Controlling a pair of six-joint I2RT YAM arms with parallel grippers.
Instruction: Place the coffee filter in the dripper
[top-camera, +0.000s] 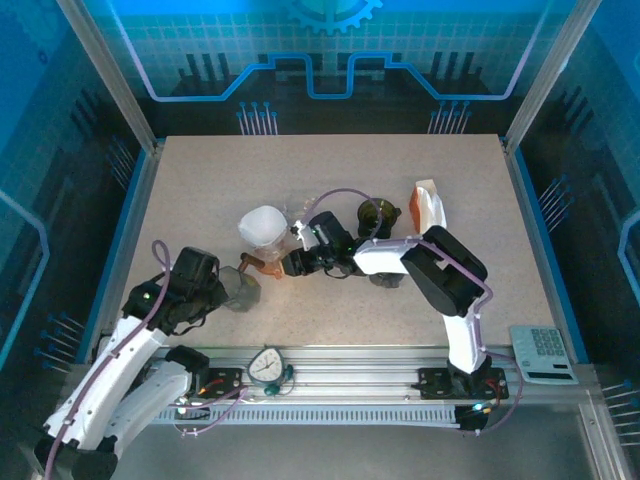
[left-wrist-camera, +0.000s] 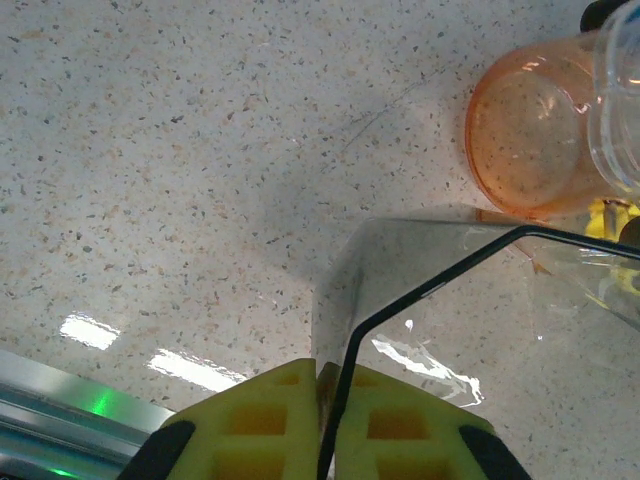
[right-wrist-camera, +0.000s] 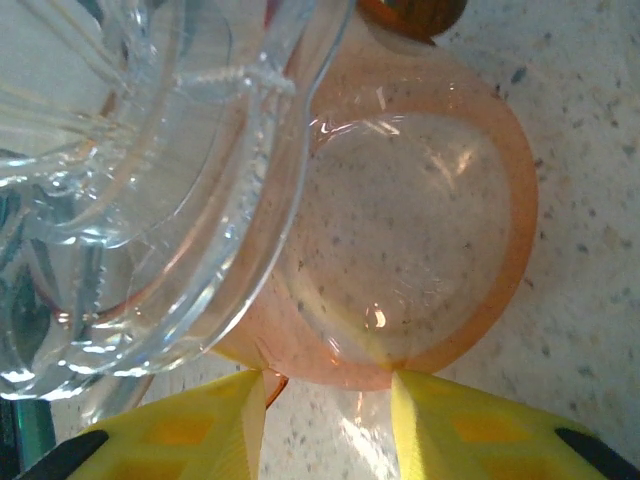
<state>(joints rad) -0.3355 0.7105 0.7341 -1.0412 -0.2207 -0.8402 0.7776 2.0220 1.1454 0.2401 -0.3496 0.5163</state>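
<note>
My left pincer (left-wrist-camera: 322, 372) is clamped on the rim of a clear container (left-wrist-camera: 450, 330) at the bottom centre. My right pincer (right-wrist-camera: 328, 385) stands apart at the orange cup (right-wrist-camera: 510, 230), with the dripper (right-wrist-camera: 130, 150) at the upper left. In the top view the white filter (top-camera: 263, 225) sits at centre frame.

A beige, dark-speckled stone-look worktop (top-camera: 200, 190) fills the blue-walled cell. Toward its far right an orange-and-white carton (top-camera: 428, 205) stands upright, with a dark round object (top-camera: 377, 213) just beside it on the left. At the near right corner lies a pale grey keypad device (top-camera: 543, 352). A round white dial (top-camera: 266, 365) sits on the aluminium rail (top-camera: 350, 362).
</note>
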